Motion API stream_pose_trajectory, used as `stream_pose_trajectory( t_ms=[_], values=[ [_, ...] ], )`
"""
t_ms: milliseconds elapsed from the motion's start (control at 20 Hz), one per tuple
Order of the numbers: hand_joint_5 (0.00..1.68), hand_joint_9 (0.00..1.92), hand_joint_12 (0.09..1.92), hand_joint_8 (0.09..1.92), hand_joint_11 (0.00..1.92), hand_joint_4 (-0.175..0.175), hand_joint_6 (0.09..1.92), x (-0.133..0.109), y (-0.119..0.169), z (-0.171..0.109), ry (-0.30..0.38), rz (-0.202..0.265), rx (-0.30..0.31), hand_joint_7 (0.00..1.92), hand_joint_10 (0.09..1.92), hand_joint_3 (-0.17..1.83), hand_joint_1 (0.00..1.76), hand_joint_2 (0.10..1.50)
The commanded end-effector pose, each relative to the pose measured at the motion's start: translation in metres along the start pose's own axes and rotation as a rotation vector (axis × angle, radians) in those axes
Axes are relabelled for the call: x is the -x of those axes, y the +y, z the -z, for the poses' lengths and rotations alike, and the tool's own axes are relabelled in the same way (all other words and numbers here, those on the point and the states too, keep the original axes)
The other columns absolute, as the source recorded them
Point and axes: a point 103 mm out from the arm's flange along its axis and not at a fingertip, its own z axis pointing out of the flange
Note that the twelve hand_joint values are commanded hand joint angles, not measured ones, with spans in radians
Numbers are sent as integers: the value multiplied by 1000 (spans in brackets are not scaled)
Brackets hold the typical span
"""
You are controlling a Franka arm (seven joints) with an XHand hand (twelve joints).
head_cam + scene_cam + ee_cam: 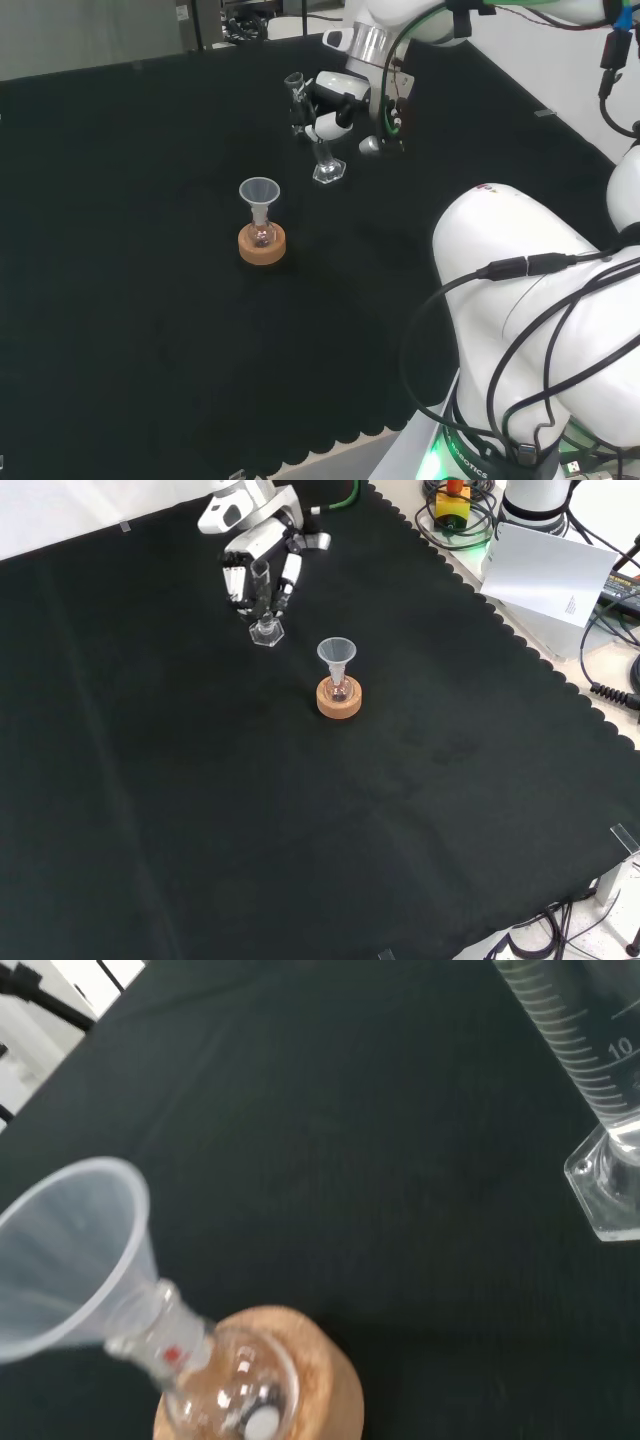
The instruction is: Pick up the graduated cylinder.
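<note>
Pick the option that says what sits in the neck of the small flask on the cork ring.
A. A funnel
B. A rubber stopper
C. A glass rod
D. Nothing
A: the head view shows a clear funnel standing in the neck of the flask, which rests on the cork ring.

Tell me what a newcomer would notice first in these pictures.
The black and white hand at the front view's top, fingers curled round the clear glass graduated cylinder. Nearer, to its right, a clear plastic funnel sits in a small round flask on a cork ring.
</note>
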Motion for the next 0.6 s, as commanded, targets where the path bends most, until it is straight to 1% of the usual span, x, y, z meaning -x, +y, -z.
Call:
stream_pose_trajectory(
  t_ms=[50,200,400,500,600],
  values=[
    [855,1355,839,1181,1149,-175,1176,-10,-29,0,-72,-37,-76,879,140,2,1237,1171],
    [856,1357,839,1178,1150,-175,1173,-16,-36,2,-105,-44,-107,881,138,1,1237,1171],
    [858,1360,839,1175,1152,-175,1170,-25,-49,4,-147,-58,-132,883,134,0,1238,1170],
    [859,1361,838,1174,1154,-175,1169,-27,-54,4,-168,-74,-160,884,133,0,1238,1170],
    [860,1363,838,1173,1155,-175,1168,-27,-58,3,-186,-75,-188,885,132,0,1238,1170]
  ],
)
